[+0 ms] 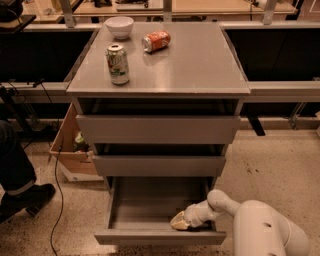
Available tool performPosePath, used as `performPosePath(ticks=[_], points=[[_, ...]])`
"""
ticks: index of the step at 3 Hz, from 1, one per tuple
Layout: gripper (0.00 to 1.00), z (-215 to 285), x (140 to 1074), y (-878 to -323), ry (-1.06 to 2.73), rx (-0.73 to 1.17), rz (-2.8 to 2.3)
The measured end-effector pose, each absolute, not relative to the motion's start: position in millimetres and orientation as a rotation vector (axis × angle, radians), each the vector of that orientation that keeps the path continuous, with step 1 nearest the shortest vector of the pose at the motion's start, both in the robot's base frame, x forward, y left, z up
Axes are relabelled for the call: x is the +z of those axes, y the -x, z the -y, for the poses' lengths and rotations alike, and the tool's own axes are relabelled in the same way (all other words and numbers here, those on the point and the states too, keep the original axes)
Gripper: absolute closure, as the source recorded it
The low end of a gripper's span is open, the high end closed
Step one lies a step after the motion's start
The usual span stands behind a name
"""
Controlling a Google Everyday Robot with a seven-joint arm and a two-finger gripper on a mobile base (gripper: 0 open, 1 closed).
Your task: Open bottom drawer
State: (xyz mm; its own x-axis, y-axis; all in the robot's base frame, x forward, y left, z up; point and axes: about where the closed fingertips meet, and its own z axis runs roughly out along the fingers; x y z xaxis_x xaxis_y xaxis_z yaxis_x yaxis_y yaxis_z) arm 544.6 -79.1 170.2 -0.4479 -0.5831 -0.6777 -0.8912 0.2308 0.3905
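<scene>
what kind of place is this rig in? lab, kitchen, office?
Probably a robotics lab or workshop: a freestanding grey drawer cabinet on speckled floor, wooden workbenches behind it, a loose cable and cardboard box alongside. The end effector sits inside the open bottom drawer, near its front.

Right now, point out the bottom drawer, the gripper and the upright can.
bottom drawer (150,237): camera view, its front panel.
gripper (181,221): camera view, its tip, inside the drawer, front right.
upright can (117,65): camera view, its side.
</scene>
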Motion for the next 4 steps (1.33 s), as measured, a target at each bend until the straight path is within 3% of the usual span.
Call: performPosePath(ticks=[4], points=[[1.0,59,158,-486,1.352,1.262,-2.134]])
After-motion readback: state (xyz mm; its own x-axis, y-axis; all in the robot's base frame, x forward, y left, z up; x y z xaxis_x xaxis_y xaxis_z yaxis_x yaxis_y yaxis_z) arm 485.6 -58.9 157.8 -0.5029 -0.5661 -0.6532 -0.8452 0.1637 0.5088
